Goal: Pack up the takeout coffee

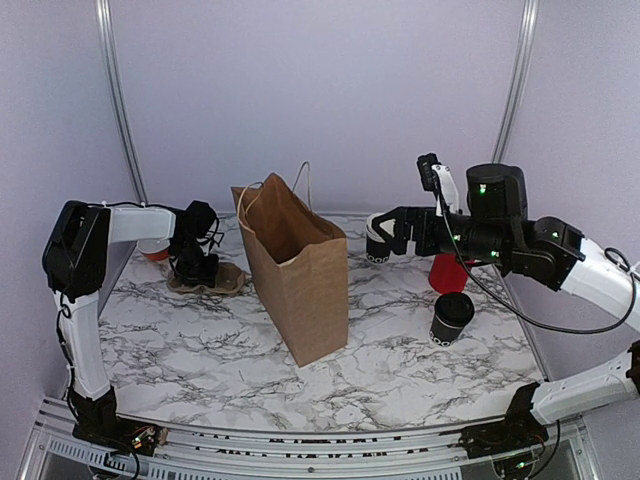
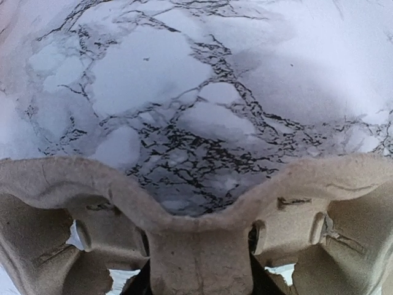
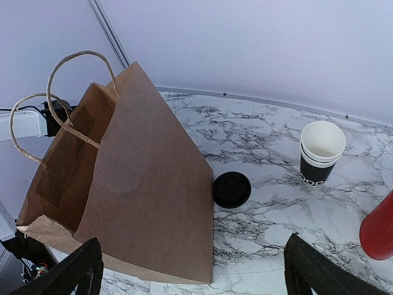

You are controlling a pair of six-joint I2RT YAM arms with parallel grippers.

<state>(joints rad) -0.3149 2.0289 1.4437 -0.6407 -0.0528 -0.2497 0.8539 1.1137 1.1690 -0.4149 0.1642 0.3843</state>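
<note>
The takeout coffee [image 1: 452,318], a small black cup with a dark top, stands right of the upright brown paper bag [image 1: 300,280]. Above and behind it my right gripper [image 1: 386,236] hangs open and empty, its dark fingertips [image 3: 319,270] spread wide. A round black lid [image 3: 232,189] lies flat on the marble by the bag's base. At the back left my left gripper [image 1: 195,268] is down on a cardboard cup carrier [image 1: 225,280]. Its jaws [image 2: 199,284] sit tight on either side of the carrier's [image 2: 344,227] centre post.
A stack of white-rimmed black cups [image 3: 322,153] and a red cylinder [image 3: 377,230] stand beyond the bag, under my right arm [image 1: 500,235]. An orange-and-white object [image 1: 155,252] sits behind the left arm. Walls close the back and both sides.
</note>
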